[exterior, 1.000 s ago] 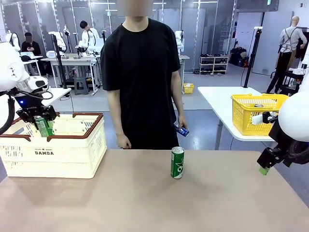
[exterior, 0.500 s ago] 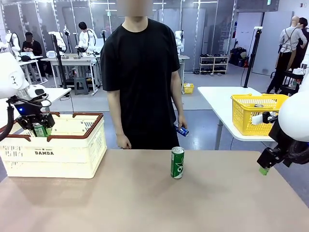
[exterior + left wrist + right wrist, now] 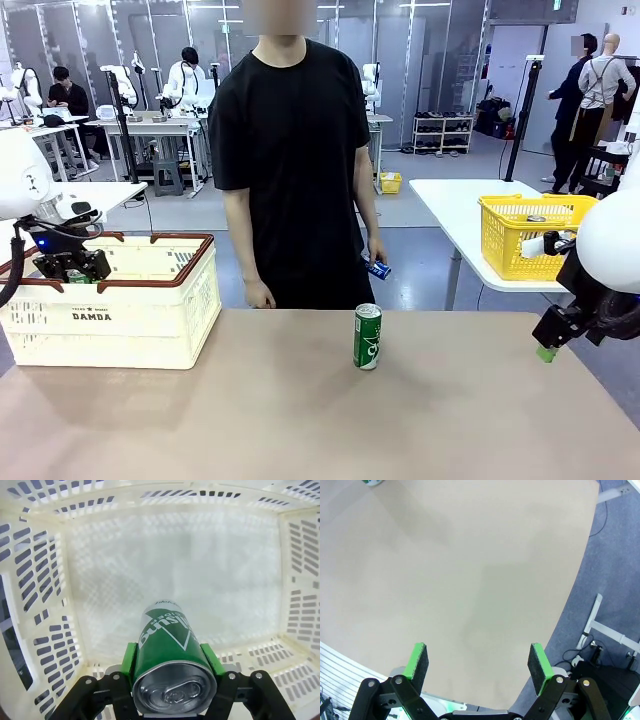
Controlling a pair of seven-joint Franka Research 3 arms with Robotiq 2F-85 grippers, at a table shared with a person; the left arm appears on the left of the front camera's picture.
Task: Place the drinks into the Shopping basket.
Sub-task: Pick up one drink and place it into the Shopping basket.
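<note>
Jaws of the left gripper (image 3: 170, 663) pinched a green can (image 3: 166, 632) inside the Shopping basket (image 3: 46, 611), right gripper (image 3: 478, 664) spread wide over the table (image 3: 470, 555), second green can (image 3: 367, 337) upright mid-table — blue can (image 3: 378, 269) in the person's hand (image 3: 374, 252).

Bright, even ceiling light, faint shadows on beige tabletop (image 3: 300, 420). Wrist views bow at edges; cream perforated plastic basket (image 3: 175, 570) beyond left claw (image 3: 170, 656) washed-out & blurry.

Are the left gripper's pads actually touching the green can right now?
Touching. In the left wrist view the left gripper has its pads flush against both sides of the green can, with no gap, inside the Shopping basket.
</note>
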